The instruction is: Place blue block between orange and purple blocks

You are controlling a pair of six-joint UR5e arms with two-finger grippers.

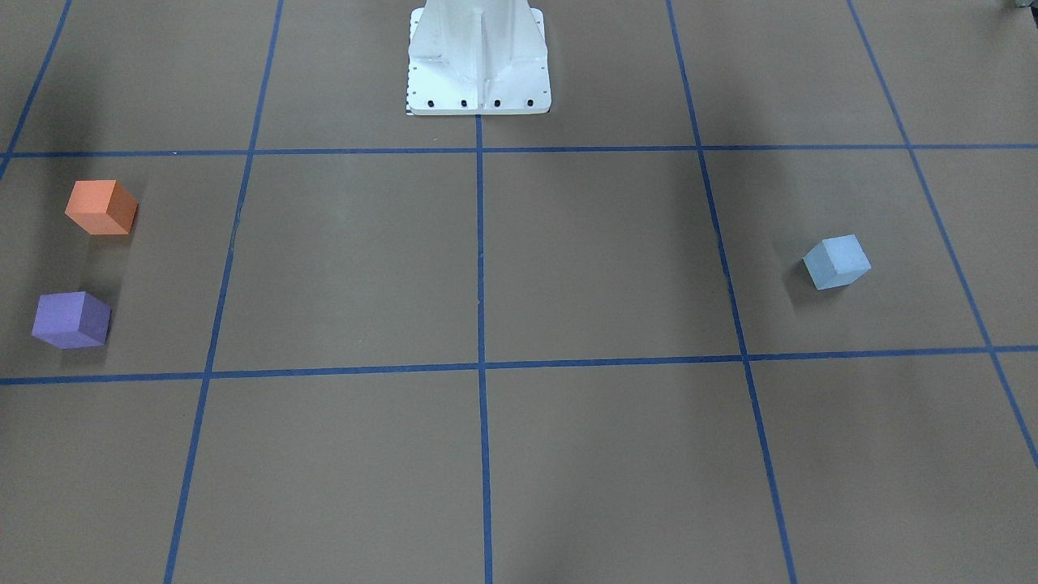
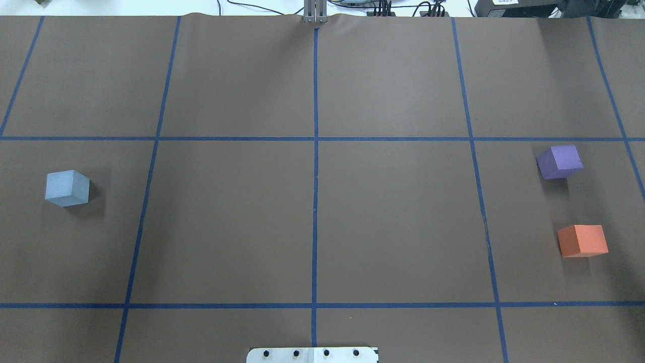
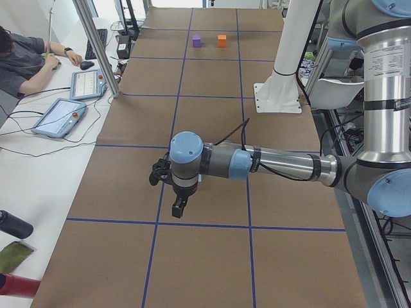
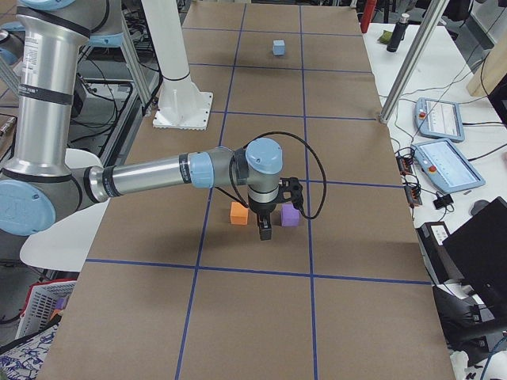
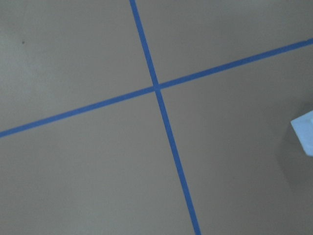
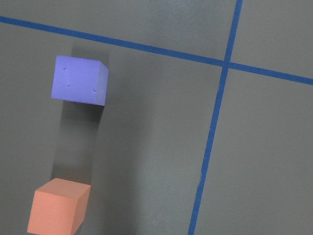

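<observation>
The light blue block sits alone on the brown table on my left side; it also shows in the overhead view and at the left wrist view's right edge. The orange block and the purple block sit on my right side with a gap between them, both in the right wrist view. My left gripper hangs above the table. My right gripper hangs above the orange and purple blocks. I cannot tell whether either is open or shut.
The white robot pedestal stands at the table's middle on my side. Blue tape lines divide the table into squares. Tablets and a seated person are beyond the far edge, beside a metal post.
</observation>
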